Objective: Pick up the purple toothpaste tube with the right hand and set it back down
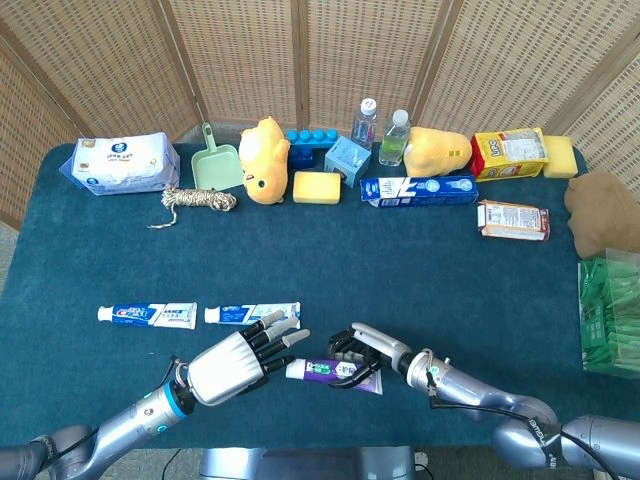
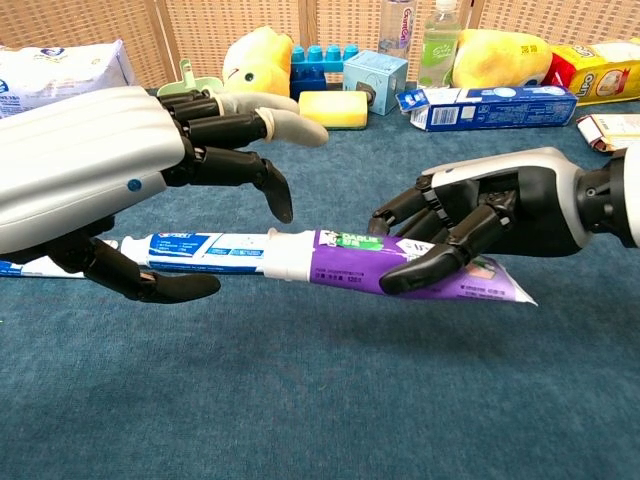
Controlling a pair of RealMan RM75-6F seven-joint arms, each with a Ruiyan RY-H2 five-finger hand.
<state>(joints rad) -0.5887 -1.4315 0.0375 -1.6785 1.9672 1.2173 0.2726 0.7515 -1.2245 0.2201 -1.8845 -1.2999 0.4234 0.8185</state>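
Near edge, middle: purple plastic toothpaste tube (image 1: 330,371) held in right hand (image 1: 372,350), cap toward left hand (image 1: 232,362) just beside it.
Behind left hand: two white-and-blue toothpaste tubes (image 1: 148,314) end to end, toward the left edge of the dark blue cloth-covered table (image 1: 400,260).
Far edge: white wipes pack (image 1: 122,163) at left corner, yellow sponge (image 1: 558,156) at right corner.
Right edge: clear container of green packets.

The right hand (image 1: 362,352) holds the purple toothpaste tube (image 1: 332,373) near the table's (image 1: 420,270) six o'clock edge, cap pointing toward nine o'clock. The left hand (image 1: 238,362) sits just beside the cap at its nine o'clock, fingers spread and holding nothing. Two blue-and-white toothpaste tubes (image 1: 200,314) lie end to end at the left hand's eleven o'clock.
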